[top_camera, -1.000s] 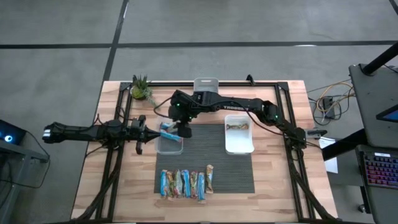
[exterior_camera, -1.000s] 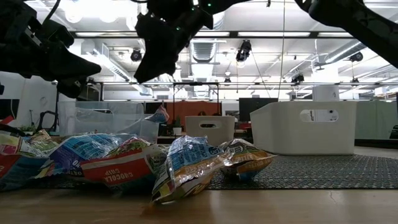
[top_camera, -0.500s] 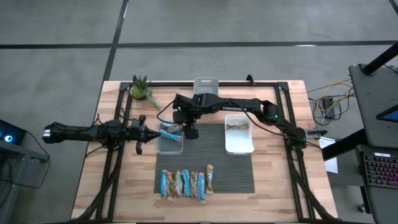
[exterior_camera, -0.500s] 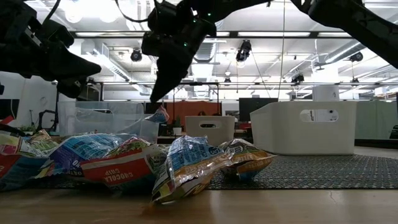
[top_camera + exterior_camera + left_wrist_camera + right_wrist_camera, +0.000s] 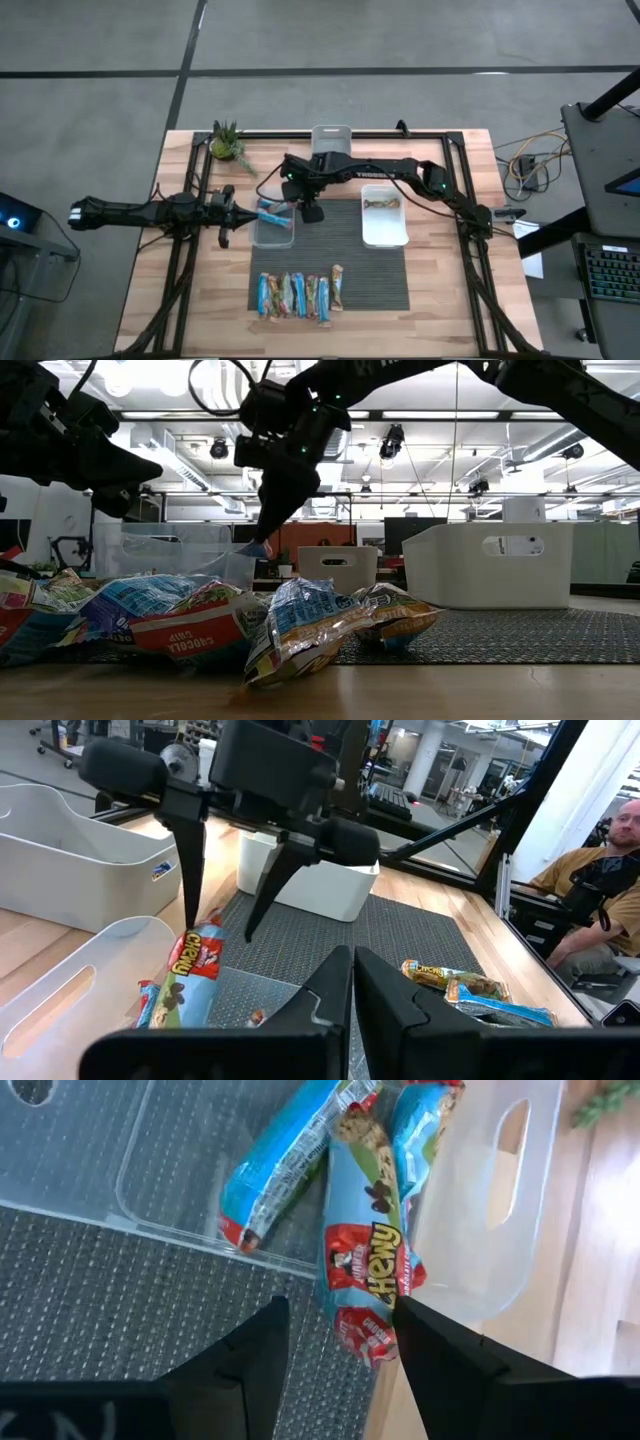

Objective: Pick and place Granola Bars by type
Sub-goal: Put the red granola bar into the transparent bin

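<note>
We're seeing the right gripper [image 5: 335, 1342] with its two dark fingers [image 5: 190, 850] standing apart, straddling nothing; between and just past the tips the blue shiny-wrapped Chewy granola bar [image 5: 365, 1250] is leaning on the rim of the clear rectangular plastic bin [image 5: 273, 228], one end hanging over the edge, and the fingers are not touching it. A second ago that gripper was higher and right over the bin; now it is sitting lower and a little toward the grey ribbed mat [image 5: 345, 265]. Two more blue-wrapped bars [image 5: 275, 1170] are lying inside the same bin. We're reading the left gripper [image 5: 353, 985] as pressed together, empty, hovering just beside the bin's outer side, same spot as a second ago. Moving outward: the white rectangular plastic bin [image 5: 385, 222] is holding one brownish bar [image 5: 382, 205]; near the table's front edge the row of unsorted shiny-wrapped bars [image 5: 300, 293] is lying side by side on the mat, unchanged. A second white bin [image 5: 331, 137] and a small potted green plant [image 5: 227, 143] are sitting at the far edge of the wooden table [image 5: 445, 290]. A person [image 5: 600, 870] is sitting beyond the table.
</note>
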Controlling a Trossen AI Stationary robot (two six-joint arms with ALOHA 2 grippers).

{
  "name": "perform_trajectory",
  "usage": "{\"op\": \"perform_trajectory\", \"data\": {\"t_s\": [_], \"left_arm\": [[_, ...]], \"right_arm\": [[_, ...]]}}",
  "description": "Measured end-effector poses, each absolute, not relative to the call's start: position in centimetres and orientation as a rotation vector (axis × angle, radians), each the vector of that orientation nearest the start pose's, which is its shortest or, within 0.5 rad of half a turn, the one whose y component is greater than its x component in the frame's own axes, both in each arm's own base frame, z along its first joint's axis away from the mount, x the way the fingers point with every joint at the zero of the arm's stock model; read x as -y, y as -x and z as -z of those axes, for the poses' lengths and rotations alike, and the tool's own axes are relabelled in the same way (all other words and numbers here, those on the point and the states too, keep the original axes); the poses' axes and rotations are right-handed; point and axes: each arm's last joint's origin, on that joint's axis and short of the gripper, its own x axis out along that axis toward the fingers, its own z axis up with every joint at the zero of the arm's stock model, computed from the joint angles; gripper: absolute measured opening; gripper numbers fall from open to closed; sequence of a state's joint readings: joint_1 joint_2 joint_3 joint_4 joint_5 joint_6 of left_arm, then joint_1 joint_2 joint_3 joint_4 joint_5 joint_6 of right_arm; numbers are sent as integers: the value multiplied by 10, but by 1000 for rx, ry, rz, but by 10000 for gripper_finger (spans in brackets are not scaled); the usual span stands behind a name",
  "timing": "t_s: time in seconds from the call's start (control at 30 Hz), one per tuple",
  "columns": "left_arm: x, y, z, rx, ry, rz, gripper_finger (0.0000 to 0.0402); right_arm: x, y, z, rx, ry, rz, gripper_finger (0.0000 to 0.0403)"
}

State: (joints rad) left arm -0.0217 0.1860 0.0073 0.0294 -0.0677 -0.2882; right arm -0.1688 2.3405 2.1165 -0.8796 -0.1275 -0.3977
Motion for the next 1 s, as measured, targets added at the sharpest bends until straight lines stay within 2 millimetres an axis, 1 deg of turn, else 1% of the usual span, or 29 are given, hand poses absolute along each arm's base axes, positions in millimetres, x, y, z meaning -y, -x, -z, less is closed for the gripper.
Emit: {"op": "perform_trajectory", "data": {"t_s": [0.3, 0.57, 0.73, 0.83, 1.0], "left_arm": [[0, -108, -153, -141, 281, -67, 0], [0, -108, -154, -141, 281, -67, 0], [0, -108, -153, -141, 281, -67, 0], [0, -108, -153, -141, 281, -68, 0], [0, -108, -153, -141, 281, -67, 0]], "right_arm": [[83, -495, -209, -1071, 226, -128, 171], [82, -494, -201, -1078, 217, -134, 171], [83, -495, -201, -1058, 204, -129, 169], [83, -496, -203, -1046, 199, -126, 155], [83, -497, -206, -1033, 197, -133, 110]]}}
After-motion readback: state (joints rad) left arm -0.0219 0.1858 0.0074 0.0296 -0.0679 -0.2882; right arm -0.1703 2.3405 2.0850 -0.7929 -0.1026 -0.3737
